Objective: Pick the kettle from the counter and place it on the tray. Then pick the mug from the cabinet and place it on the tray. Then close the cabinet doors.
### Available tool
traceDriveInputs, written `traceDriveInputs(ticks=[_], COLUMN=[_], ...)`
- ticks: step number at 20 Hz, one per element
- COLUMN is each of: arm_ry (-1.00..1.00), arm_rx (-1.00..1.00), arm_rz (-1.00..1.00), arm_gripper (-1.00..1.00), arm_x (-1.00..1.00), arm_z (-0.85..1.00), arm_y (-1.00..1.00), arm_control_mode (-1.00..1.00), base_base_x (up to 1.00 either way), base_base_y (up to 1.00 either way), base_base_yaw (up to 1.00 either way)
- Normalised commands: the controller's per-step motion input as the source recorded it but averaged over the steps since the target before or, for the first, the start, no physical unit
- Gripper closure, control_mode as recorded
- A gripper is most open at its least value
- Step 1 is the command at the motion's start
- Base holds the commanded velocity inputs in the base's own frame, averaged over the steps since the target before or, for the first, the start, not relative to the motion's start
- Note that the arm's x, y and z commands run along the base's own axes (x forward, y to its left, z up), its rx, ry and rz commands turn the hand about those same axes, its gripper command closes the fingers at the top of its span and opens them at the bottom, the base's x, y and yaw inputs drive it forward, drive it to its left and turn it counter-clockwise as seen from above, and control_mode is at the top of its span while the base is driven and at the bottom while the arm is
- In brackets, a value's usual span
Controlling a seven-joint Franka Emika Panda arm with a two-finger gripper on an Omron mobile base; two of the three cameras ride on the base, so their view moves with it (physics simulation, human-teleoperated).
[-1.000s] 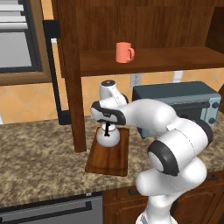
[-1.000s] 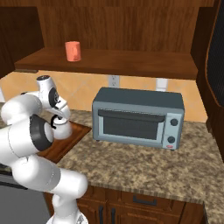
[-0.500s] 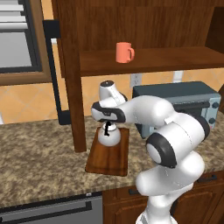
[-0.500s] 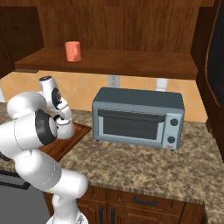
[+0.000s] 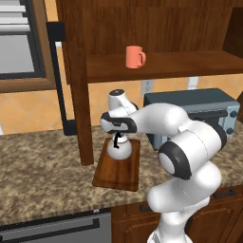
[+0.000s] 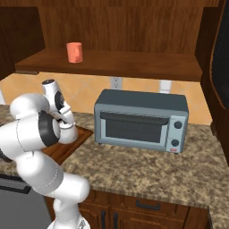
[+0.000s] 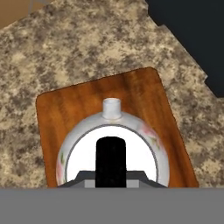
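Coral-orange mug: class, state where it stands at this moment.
In the left base view the coral-orange mug stands upright on the dark wooden cabinet shelf, above the grey toaster oven and above the reddish-brown wooden tray.

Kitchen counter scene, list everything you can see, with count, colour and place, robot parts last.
kettle: one, white with black handle, over the tray, held at its handle
tray: one, reddish-brown wood, on the counter
counter: one, speckled brown granite
mug: one, coral-orange, on the cabinet shelf
cabinet: one, dark brown, above the counter, open
cabinet door: one seen, dark brown, swung open at left
toaster oven: one, grey, on the counter right of the tray
end effector: one, shut on the kettle's handle
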Motion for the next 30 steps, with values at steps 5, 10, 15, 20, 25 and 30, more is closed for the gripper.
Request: traceDriveInputs(ticks=[5, 10, 15, 20, 25, 30], arm_ry=[0.00, 0.00, 0.00, -0.01, -0.07, -0.13], arm_rx=[0.00, 0.00, 0.00, 0.00, 0.00, 0.00], arm_rz=[-0.04, -0.06, -0.05, -0.06, -0.05, 0.00], arm_gripper=[-1.00, -1.00, -1.00, -1.00, -1.00, -1.00], arm_x=[0.00, -0.06, -0.04, -0.34, -0.61, -0.73], arm_z=[-0.33, -0.06, 0.00, 0.13, 0.38, 0.72], arm_y=[-0.02, -0.01, 0.00, 0.00, 0.00, -0.11], arm_control_mode=[-1.00, -1.00, -1.00, -1.00, -1.00, -1.00], base_base_x=[0.00, 0.00, 0.00, 0.00, 0.00, 0.00], base_base_y=[0.00, 0.00, 0.00, 0.00, 0.00, 0.00], base_base_yaw=[0.00, 0.00, 0.00, 0.00, 0.00, 0.00])
